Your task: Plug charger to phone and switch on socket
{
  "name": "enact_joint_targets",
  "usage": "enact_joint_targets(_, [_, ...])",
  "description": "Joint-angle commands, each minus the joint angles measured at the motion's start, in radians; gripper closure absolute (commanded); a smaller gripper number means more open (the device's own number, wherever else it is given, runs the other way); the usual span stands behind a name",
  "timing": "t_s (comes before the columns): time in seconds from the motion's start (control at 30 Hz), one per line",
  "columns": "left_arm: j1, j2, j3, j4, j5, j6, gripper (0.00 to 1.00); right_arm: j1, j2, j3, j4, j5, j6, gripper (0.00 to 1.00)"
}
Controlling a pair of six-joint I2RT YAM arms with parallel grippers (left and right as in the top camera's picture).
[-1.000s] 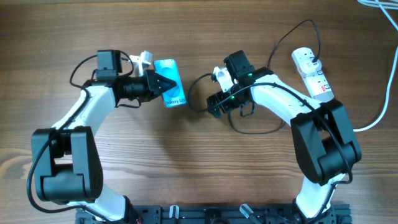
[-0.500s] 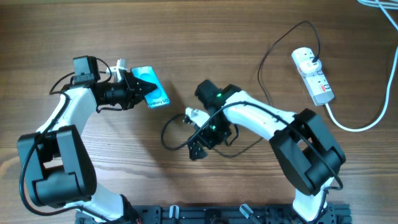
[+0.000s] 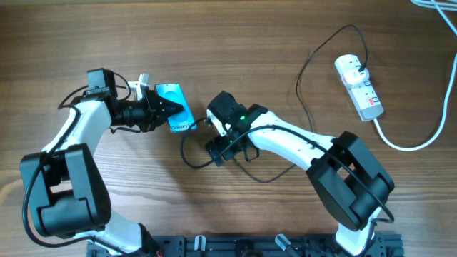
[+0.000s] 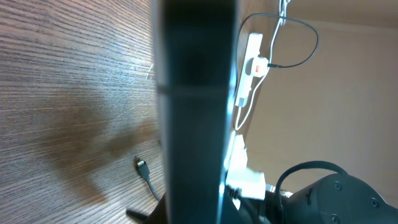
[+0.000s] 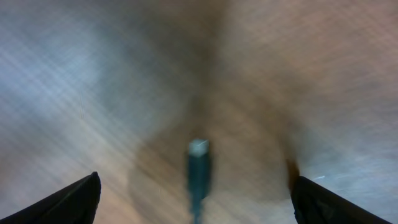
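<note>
My left gripper point(image 3: 167, 107) is shut on the phone point(image 3: 182, 118), which has a teal screen and small text on its lower edge. In the left wrist view the phone point(image 4: 194, 93) fills the middle as a dark edge-on band. The charger is a thin black cable point(image 3: 187, 153) that loops on the table and runs to the socket point(image 3: 359, 86). Its plug tip point(image 5: 198, 149) shows blurred midway between the wide-apart fingers of my right gripper point(image 5: 194, 190). The plug tip also shows in the left wrist view point(image 4: 140, 165). My right gripper point(image 3: 216, 148) is just right of the phone's lower edge.
A thicker white cable point(image 3: 421, 139) leaves the socket toward the right table edge. The socket also shows far off in the left wrist view point(image 4: 252, 62). The black cable trails across the wooden table between my right arm and the socket.
My right gripper has moved down and left, closer to the phone's lower edge. The left gripper has shifted slightly left with the phone. The cable loop has barely moved.
</note>
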State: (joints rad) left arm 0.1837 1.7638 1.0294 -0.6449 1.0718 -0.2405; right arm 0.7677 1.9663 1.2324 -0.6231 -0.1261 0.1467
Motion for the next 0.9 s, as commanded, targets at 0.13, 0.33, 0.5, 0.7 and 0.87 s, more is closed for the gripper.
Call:
enact_joint_targets(0.13, [0.005, 0.004, -0.003, 0.007, 0.037, 0.028, 0.96, -0.014, 0.126, -0.083, -0.028, 0.1, 0.032, 0.76])
enact_joint_targets(0.33, [0.005, 0.004, -0.003, 0.008, 0.037, 0.028, 0.96, -0.038, 0.126, -0.083, -0.07, 0.216, 0.053, 0.6])
enact_joint_targets(0.5, [0.005, 0.004, -0.003, 0.008, 0.038, 0.027, 0.96, -0.04, 0.126, -0.092, -0.1, -0.014, -0.06, 0.47])
enact_joint_targets(0.7, [0.005, 0.004, -0.003, 0.008, 0.039, 0.027, 0.96, -0.04, 0.126, -0.151, -0.092, 0.005, -0.039, 0.55])
enact_joint_targets(0.87, [0.005, 0.004, -0.003, 0.009, 0.039, 0.024, 0.96, -0.04, 0.126, -0.151, -0.099, -0.1, -0.105, 0.52])
